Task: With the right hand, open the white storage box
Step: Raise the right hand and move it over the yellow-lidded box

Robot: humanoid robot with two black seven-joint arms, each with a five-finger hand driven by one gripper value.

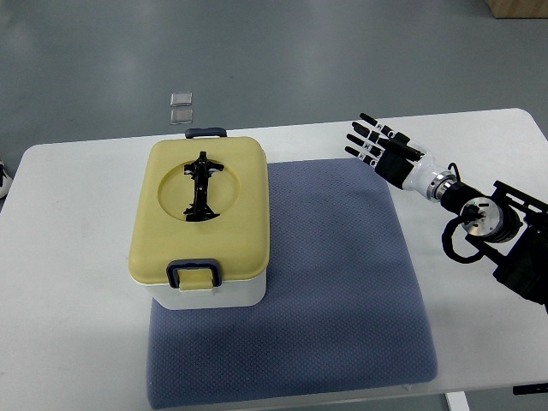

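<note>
One storage box [204, 224] sits on the left part of a grey-blue mat [334, 291], its lid still shut. Its body is white, showing only as a low band under the front edge, while the lid [231, 214] is pale yellow, rectangular with rounded corners and a smooth, matte plastic look. A wide circular recess is pressed into the lid's top, and a black folding handle [200, 187] lies flat inside it. Dark blue latches clasp both short ends: one at the near edge [194, 273], looped down over the lid, and one at the far edge [206, 133]. The mat beneath has a fine dimpled, fabric-like weave and soft rounded corners, and it rests on a plain white table [68, 282] with a smooth surface. The right hand [379, 145] hovers over the table beyond the mat's far right corner, well apart from the box, its black segmented fingers [366, 137] spread straight out and holding nothing; a white and metallic wrist joins it to a black arm entering from the right edge. Two small clear squares [181, 106] lie on the grey floor beyond the table.
</note>
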